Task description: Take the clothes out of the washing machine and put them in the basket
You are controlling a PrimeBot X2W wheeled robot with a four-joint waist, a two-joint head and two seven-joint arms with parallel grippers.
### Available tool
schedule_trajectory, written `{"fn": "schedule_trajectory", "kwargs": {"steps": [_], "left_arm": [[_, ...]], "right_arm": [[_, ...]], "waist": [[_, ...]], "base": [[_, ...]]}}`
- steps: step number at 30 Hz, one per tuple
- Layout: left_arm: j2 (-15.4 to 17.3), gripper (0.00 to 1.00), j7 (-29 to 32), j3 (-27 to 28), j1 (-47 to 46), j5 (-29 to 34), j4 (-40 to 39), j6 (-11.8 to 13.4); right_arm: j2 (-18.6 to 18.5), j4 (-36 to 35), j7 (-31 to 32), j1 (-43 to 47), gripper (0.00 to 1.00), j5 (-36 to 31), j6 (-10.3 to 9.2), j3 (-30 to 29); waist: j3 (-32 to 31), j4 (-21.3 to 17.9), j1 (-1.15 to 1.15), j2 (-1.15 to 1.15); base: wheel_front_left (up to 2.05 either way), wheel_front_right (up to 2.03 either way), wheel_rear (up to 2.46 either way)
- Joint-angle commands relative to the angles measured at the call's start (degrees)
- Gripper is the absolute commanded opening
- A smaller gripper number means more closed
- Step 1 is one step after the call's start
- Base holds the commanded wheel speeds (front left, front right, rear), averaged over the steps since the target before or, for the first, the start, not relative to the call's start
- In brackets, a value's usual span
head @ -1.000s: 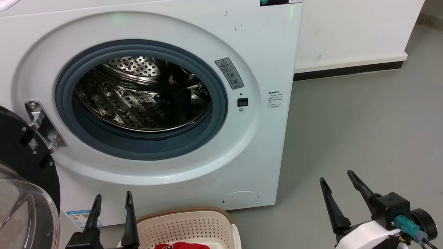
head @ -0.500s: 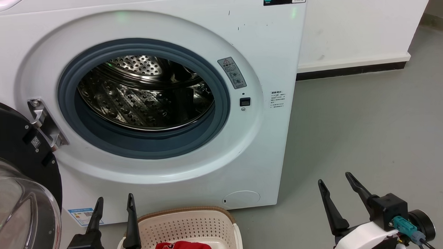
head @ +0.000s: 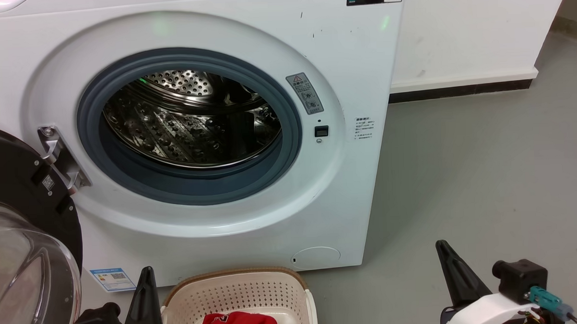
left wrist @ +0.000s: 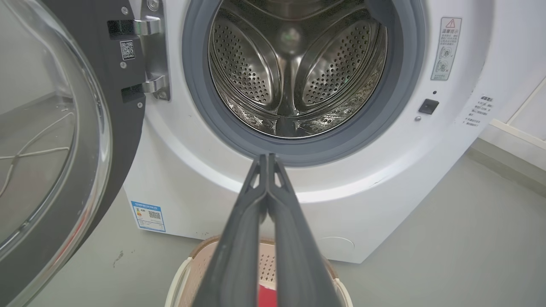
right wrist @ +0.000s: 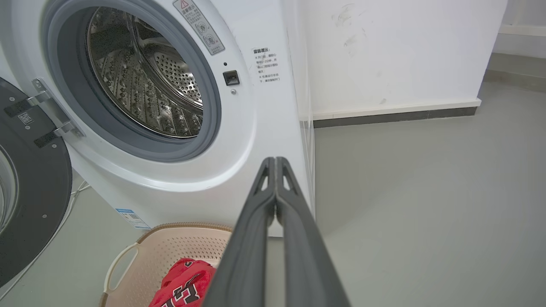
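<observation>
L gripper (left wrist: 267, 158): fingers pressed tip to tip, nothing btw them. It sits by the left rim of the basket (head: 242, 275), pointing at the washer (head: 356, 54).

R gripper (right wrist: 276, 161): closed the same way, also empty. It's over bare floor (head: 485, 150), right of the basket.

Clothes (right wrist: 183, 281): red bundle w/ white-black lettering, lying inside the basket. The basket stands on the floor just in front of the washer, under the porthole.

Door (head: 25, 190) is swung open at left. Drum (left wrist: 294, 64) shows only bare perforated steel, no red anywhere. L wrist view looks almost straight in. A thin strip behind the lower gasket is hidden.

Progress: looks done or v. close. The load is in the basket, the drum seems empty and both grippers are free. At most a check of that hidden strip is left. Can't tell if the bundle is one garment or more.
</observation>
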Motion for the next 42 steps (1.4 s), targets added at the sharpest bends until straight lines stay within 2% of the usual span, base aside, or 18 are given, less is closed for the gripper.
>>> {"fn": "schedule_trajectory", "kwargs": {"steps": [1, 21, 42], "left_arm": [[0.23, 0.00, 0.51, 0.25, -1.89, -2.60, -0.65, -0.27], [0.05, 0.00, 4.76, 1.04, -4.31, -22.43, 0.55, -2.13], [-0.11, 0.00, 8.76, 2.12, -6.74, -38.92, 2.03, -3.73]], "right_arm": [[-0.44, -0.53, 0.06, -1.78, 0.00, 2.95, 0.00, -0.28], [-1.48, 1.60, 1.67, -4.23, 0.00, 24.83, -0.01, -1.85], [-1.90, 3.23, 3.45, -5.90, 0.00, 42.65, -0.01, -3.75]], "waist": [[0.04, 0.06, 0.00, 0.00], [0.60, 0.94, 0.00, 0.00], [1.20, 1.88, 0.00, 0.00]], "base": [[0.00, 0.00, 0.00], [0.00, 0.00, 0.00], [0.00, 0.00, 0.00]]}}
